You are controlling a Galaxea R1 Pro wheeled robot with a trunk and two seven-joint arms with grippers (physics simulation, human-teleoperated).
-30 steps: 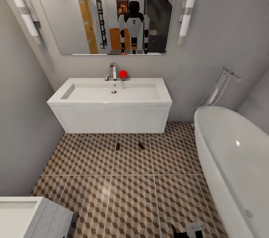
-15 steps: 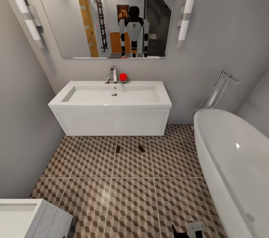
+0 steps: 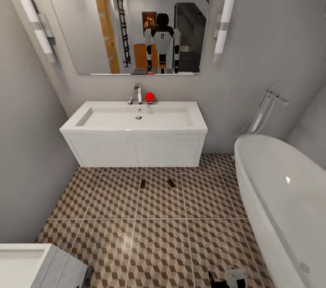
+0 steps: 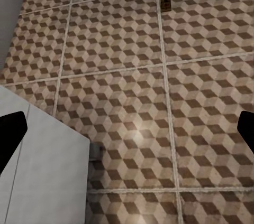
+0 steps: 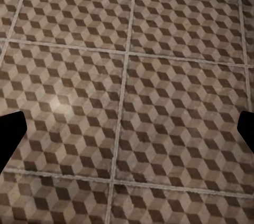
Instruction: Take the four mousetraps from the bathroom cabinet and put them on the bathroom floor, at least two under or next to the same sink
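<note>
Brown mousetraps, two of them, lie flat on the bathroom floor (image 3: 158, 238): one mousetrap (image 3: 143, 183) and a second mousetrap (image 3: 171, 183) sit apart, just in front of the bathroom sink (image 3: 136, 136), presumably to satisfy the next-to-sink condition. Both hands are empty, fingers spread: left hand (image 4: 127, 129), right hand (image 5: 127, 131). Cube-patterned tiles with pale grout cover the room; a white bathtub (image 3: 280, 193) stands near the sink, a mirror (image 3: 129, 23) hangs on the grey wall above.
</note>
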